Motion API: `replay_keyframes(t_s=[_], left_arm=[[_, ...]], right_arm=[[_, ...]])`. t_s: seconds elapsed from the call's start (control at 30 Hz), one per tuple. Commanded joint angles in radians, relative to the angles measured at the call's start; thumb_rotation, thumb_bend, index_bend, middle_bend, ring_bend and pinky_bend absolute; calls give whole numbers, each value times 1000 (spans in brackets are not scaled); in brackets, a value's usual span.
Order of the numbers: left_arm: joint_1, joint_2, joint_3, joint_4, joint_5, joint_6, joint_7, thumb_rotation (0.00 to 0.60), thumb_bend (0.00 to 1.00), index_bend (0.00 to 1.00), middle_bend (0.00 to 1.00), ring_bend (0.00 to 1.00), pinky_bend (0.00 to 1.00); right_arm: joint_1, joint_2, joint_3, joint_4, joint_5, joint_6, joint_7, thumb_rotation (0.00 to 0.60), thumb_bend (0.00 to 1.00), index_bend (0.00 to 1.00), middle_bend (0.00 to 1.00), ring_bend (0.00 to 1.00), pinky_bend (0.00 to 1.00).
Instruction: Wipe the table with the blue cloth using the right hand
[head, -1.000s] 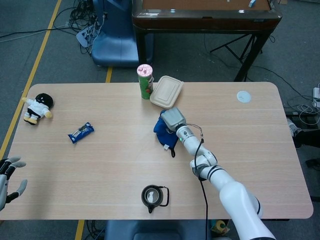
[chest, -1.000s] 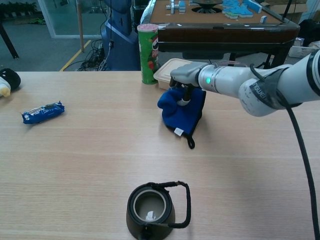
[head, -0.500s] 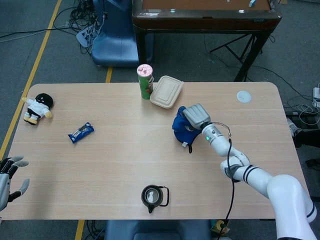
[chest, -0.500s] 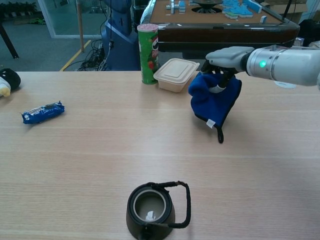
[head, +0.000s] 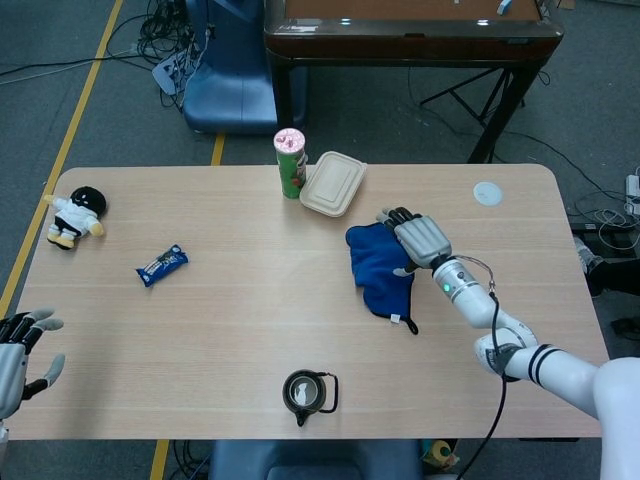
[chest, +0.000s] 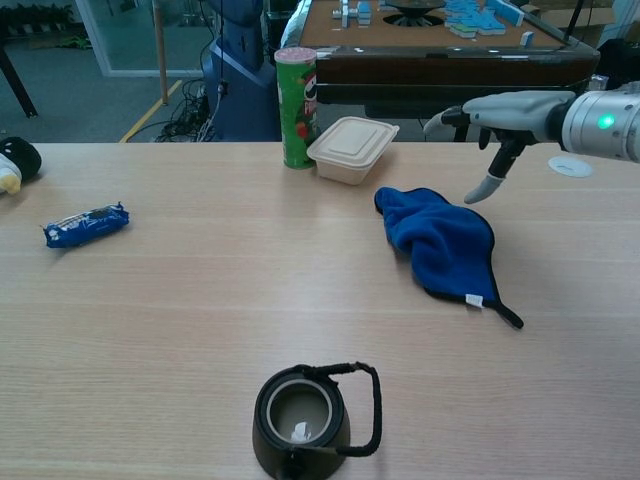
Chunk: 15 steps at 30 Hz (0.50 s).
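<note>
The blue cloth (head: 380, 265) (chest: 440, 240) lies loosely spread on the table right of centre, a black edge strip and white tag trailing toward the front. My right hand (head: 420, 237) (chest: 500, 115) hovers just past the cloth's far right side, fingers stretched out and apart, holding nothing. It is off the cloth in the chest view; in the head view it overlaps the cloth's right edge. My left hand (head: 20, 350) stays at the table's front left corner, fingers spread and empty; the chest view does not show it.
A green can (head: 290, 162) (chest: 296, 105) and a beige lidded box (head: 333, 184) (chest: 352, 148) stand behind the cloth. A black kettle (head: 305, 393) (chest: 305, 415) sits near the front edge. A blue snack pack (head: 161, 264), a doll (head: 74, 215) and a white disc (head: 487, 193) lie farther off.
My right hand carried the cloth rightward across the table, then let go. The cloth now lies flat and the hand has opened and lifted off to the right.
</note>
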Motion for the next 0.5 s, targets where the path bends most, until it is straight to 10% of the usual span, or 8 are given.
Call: replay_keyframes(t_s=[0.03,0.5], left_arm=[[-4,-2,-2,4,-1,-4,-4,600,293,335,235,188,167],[-36,-13,-15,32,-10,-38,-18,600,293,335,235,188,167]], right_arm=[[-82,97,-1,-129,19,127,-65,600,73,0,155,80,259],[-385,351,-72,-512,78,513,-229,600,74,63,251,131,260]])
